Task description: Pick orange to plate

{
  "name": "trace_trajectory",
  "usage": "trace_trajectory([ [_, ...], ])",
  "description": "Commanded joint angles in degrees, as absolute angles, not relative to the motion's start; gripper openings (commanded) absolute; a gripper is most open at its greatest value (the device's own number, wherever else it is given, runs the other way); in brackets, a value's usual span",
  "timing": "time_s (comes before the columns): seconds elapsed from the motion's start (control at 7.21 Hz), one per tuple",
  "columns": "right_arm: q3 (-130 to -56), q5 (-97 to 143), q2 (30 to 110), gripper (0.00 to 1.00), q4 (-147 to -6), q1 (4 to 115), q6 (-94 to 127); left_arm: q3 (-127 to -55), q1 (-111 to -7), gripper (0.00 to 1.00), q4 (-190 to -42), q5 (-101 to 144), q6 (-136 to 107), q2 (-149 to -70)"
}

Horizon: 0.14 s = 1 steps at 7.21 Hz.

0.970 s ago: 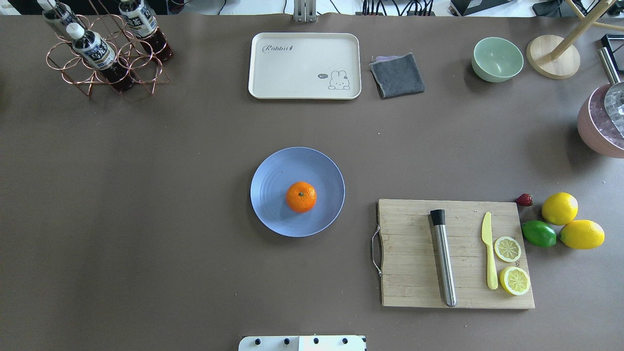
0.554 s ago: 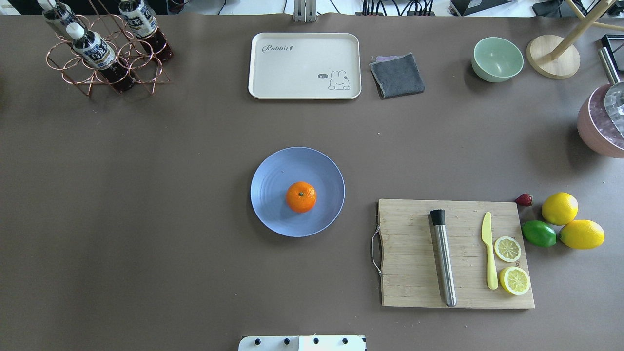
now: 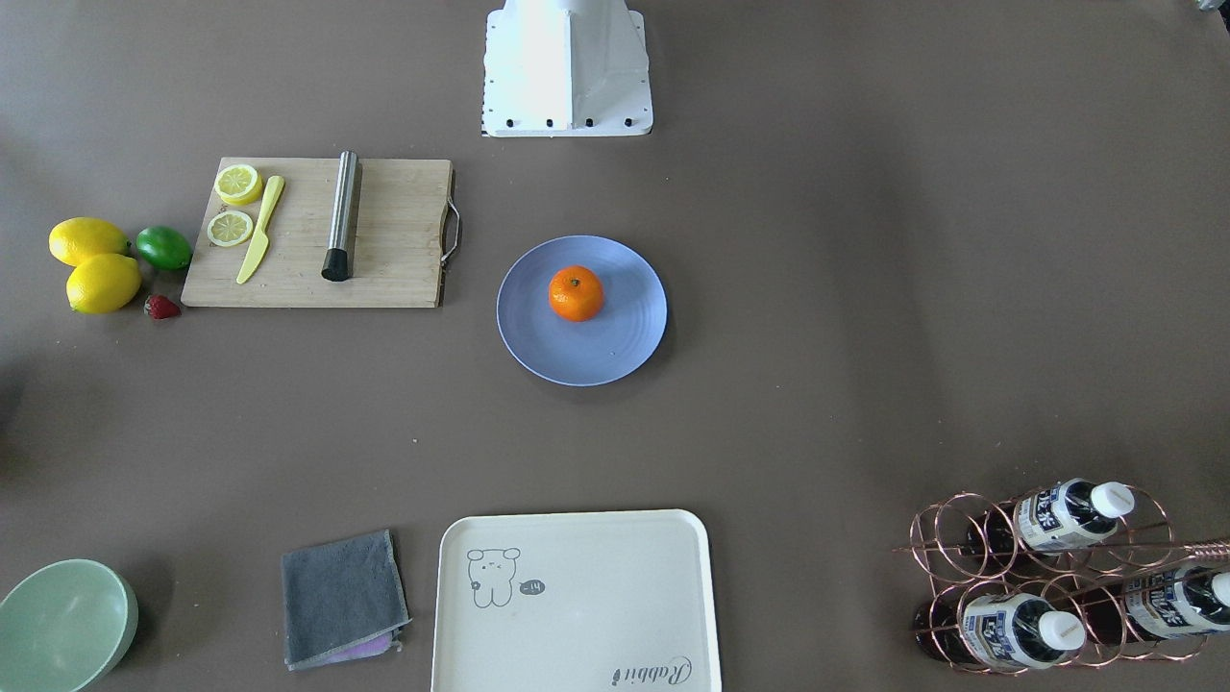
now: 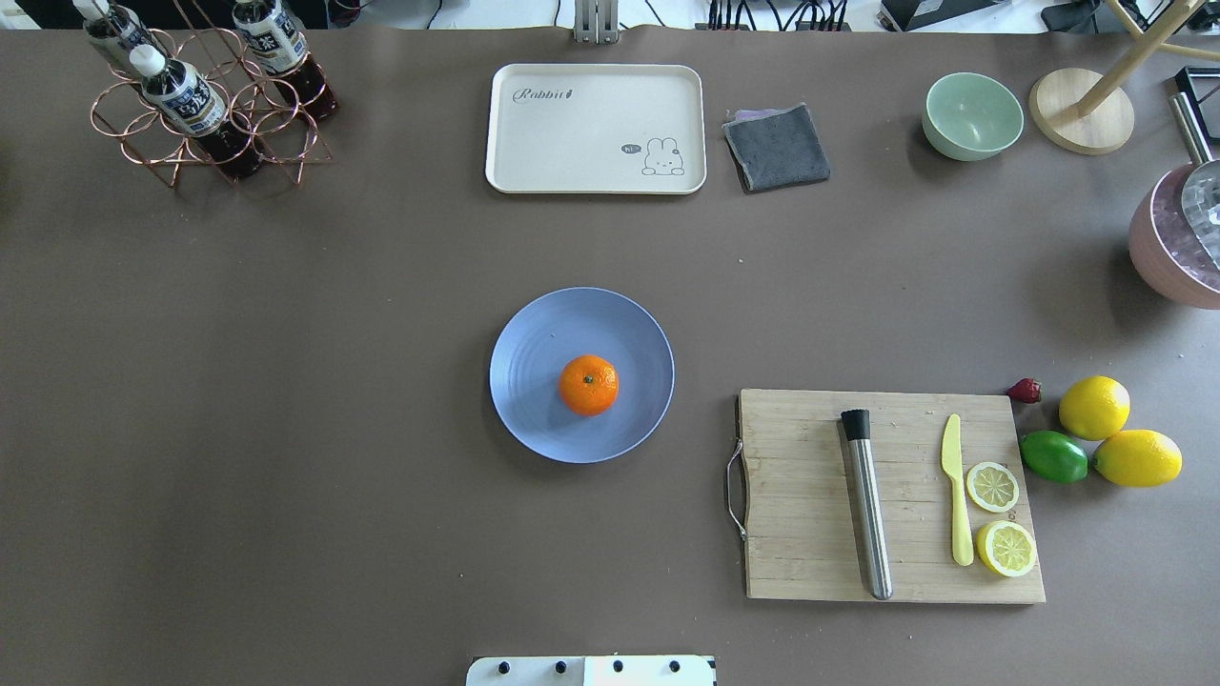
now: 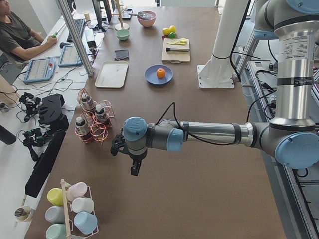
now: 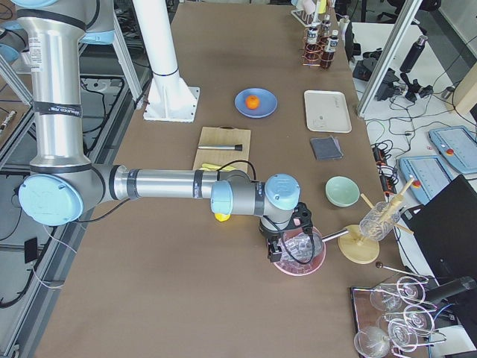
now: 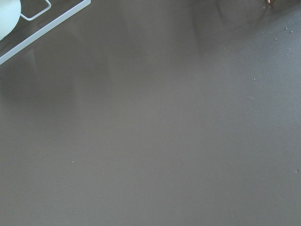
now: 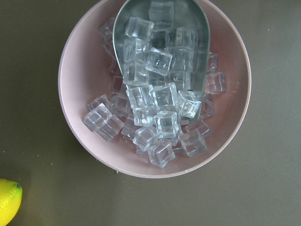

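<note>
The orange [image 4: 588, 385] sits on the plate [image 4: 538, 348], slightly off the plate's middle, with its stem dimple facing up and nothing touching it. Orange and plate are well apart from both sets of fingers.

The left fingers [image 5: 134, 171] point down over the bare brown surface [image 4: 286, 429]. A copper bottle rack [image 5: 92, 122] stands near them, off to one side. A rack of pastel cups [image 5: 75, 214] stands farther from the plate. Only the side view shows these fingers, so I cannot tell whether they are spread or closed. The left wrist view shows plain surface below them, with a white wire frame [image 7: 47, 21] at one corner.

The right fingers [image 6: 274, 252] hover near the rim of a pink bowl [image 8: 80, 70]. It holds clear ice cubes [image 8: 160, 94] and a metal scoop [image 8: 195, 21]. A lemon [image 8: 8, 207] lies near the bowl. Here too only a side view shows the fingers, so I cannot tell how wide they are.

Between the right fingers and the plate lies a wooden cutting board [image 4: 810, 495]. It carries a steel muddler [image 4: 869, 514], a yellow knife [image 4: 956, 495] and two lemon slices [image 4: 992, 486]. A lime [image 4: 1053, 456] lies just beside the board.
</note>
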<state>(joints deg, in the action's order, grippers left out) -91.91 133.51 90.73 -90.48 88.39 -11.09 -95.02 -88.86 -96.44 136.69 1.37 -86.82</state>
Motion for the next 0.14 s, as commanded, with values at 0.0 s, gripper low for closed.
trace_trajectory([
  [0.0,-92.28,133.76,91.32,1.00,-90.70,88.50,-11.07,-95.98,-88.95,0.98,-97.99,136.67,-1.84,-86.84],
])
